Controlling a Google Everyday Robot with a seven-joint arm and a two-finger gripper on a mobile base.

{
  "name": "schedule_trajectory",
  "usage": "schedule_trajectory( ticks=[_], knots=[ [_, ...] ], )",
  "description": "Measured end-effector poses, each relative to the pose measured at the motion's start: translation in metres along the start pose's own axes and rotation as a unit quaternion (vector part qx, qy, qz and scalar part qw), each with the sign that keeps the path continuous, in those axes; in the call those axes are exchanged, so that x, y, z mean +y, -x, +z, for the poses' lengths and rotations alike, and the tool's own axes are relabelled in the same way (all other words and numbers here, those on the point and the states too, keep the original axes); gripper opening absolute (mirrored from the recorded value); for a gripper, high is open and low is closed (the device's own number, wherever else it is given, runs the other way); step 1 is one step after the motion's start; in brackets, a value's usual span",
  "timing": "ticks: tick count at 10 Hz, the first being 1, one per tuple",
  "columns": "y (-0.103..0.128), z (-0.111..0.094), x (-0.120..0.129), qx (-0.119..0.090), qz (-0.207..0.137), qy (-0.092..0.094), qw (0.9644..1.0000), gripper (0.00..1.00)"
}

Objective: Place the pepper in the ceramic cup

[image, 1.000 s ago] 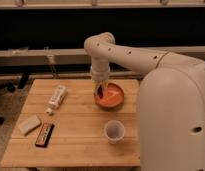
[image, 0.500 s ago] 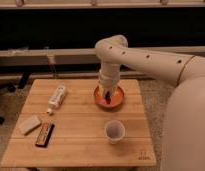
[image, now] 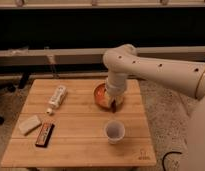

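Over the wide orange bowl (image: 102, 96) at the back of the pale wooden worktop (image: 81, 135), our hand (image: 115, 104) hangs closed; a dark red shape between its tips looks like the small glossy pepper, though we cannot be sure; a second ago the hand was already as high, so the lift seems made; the small white ceramic cup (image: 114, 131) waits just in front, empty; carrying forward comes next, we judge.
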Motion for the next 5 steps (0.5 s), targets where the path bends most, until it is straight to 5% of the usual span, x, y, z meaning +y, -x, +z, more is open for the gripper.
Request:
schedule_trajectory(
  ticks=[5],
  knots=[
    [-0.029,0.012,0.004,-0.004,0.010,0.002,0.9999,0.00]
  ],
)
